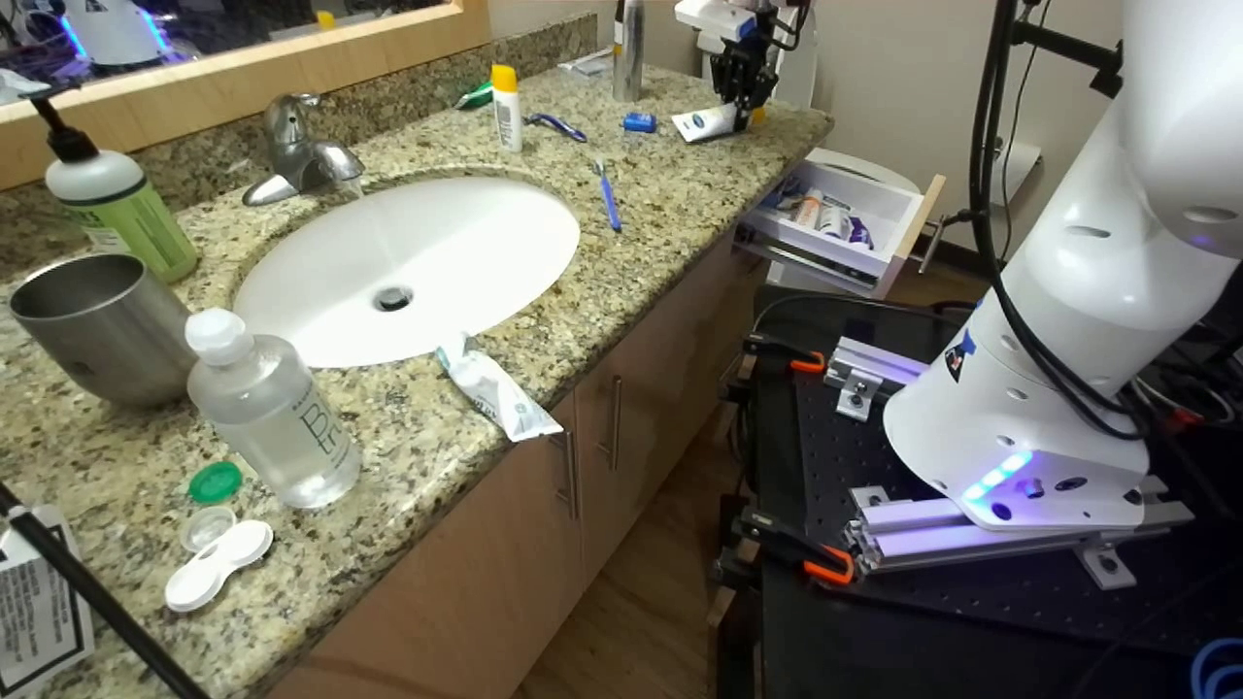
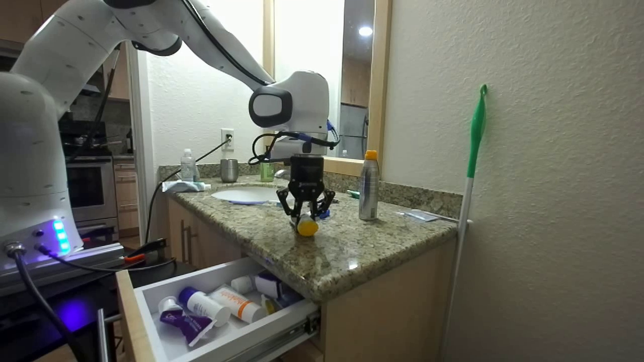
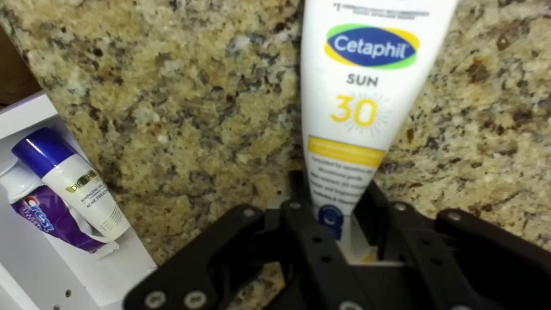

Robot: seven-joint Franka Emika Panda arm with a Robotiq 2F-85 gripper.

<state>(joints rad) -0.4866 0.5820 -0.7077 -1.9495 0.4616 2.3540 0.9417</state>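
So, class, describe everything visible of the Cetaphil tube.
The Cetaphil tube is white, apparently plastic, narrowing towards a yellow-orange cap. A blue oval carries the brand; below are SUN, a yellow 30 and a yellow band. It lies label up on the speckled countertop. The gripper straddles its cap end; whether it grips is unclear.

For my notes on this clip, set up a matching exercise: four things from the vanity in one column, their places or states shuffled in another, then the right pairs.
Things
1. sunscreen tube
2. purple toothpaste tube
3. silver can
4. drawer

Places or states
A. standing upright
B. pulled open
C. between the jaws of the claw
D. inside the drawer

Pairs: 1-C, 2-D, 3-A, 4-B
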